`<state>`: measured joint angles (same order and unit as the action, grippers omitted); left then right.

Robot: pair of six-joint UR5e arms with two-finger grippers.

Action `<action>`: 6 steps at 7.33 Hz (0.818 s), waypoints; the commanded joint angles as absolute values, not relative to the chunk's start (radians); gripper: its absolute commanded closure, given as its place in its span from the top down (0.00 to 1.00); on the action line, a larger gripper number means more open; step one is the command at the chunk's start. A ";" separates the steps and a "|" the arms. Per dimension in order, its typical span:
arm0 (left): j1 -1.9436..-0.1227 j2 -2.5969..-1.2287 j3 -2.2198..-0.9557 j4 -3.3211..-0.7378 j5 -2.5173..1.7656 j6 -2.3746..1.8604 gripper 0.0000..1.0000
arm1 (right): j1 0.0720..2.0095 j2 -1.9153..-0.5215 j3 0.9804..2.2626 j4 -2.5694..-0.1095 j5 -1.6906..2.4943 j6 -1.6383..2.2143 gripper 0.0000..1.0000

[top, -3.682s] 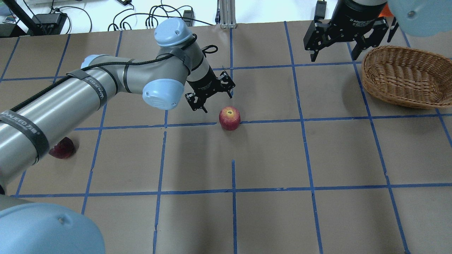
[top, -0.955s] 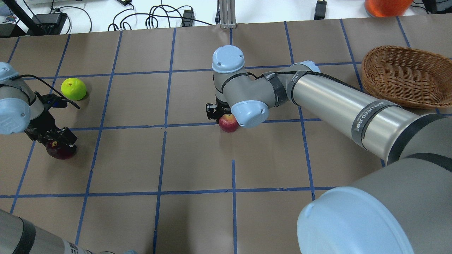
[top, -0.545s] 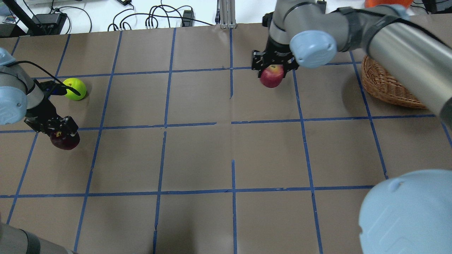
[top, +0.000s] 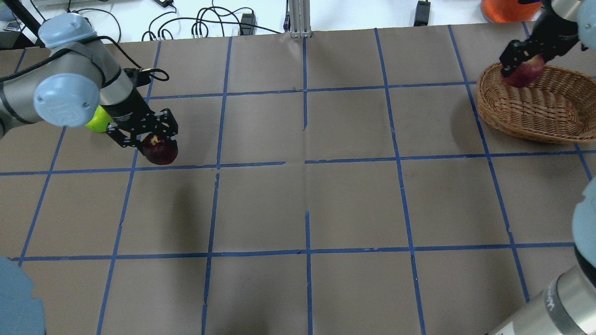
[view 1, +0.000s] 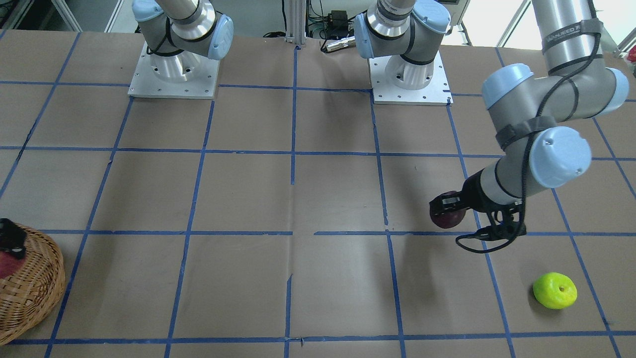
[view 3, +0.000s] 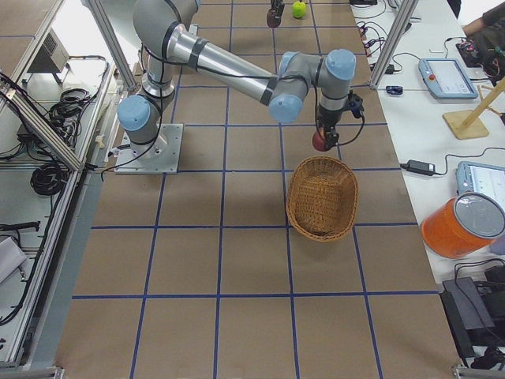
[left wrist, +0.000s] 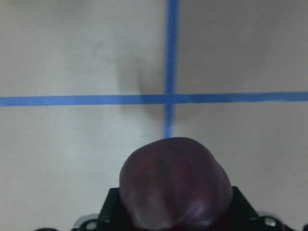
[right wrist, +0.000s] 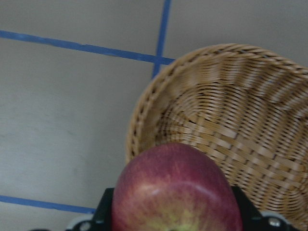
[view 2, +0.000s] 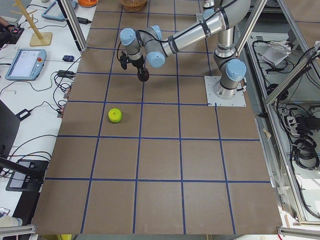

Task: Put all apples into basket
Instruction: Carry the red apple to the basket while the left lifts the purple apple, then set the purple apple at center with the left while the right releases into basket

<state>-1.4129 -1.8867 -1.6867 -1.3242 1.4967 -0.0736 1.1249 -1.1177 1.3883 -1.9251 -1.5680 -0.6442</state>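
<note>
The right jaws held the red apple (top: 524, 72) just at the rim of the basket (top: 526, 118). It should go over the middle and low before letting go. The left jaws held the dark apple (top: 160, 151) above the worktop (top: 354, 204); the green apple (view 1: 555, 291) lay there.

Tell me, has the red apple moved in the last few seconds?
Yes. The red apple, held by the right gripper, went rightward from the table's middle to the basket's edge.

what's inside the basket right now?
Only bare weave shows inside the basket. The red apple hangs at its rim in the right end effector, not dropped. A patch beneath that apple is covered.
</note>
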 commanded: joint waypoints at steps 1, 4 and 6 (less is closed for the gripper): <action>-1.666 -1.933 -1.614 -1.233 1.445 -0.401 0.05 | 0.962 -0.956 1.335 -2.067 -1.566 -0.865 0.00; -1.865 -2.021 -1.631 -1.080 1.427 -0.480 0.20 | 0.934 -0.922 1.345 -2.071 -1.548 -0.878 0.99; -1.870 -2.074 -1.634 -1.039 1.385 -0.466 0.49 | 0.953 -0.946 1.332 -2.068 -1.546 -0.853 1.00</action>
<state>-1.8613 -2.0385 -1.6307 -1.0609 1.4022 -0.4699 0.9447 -0.9327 1.3364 -2.0697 -1.5478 -0.8629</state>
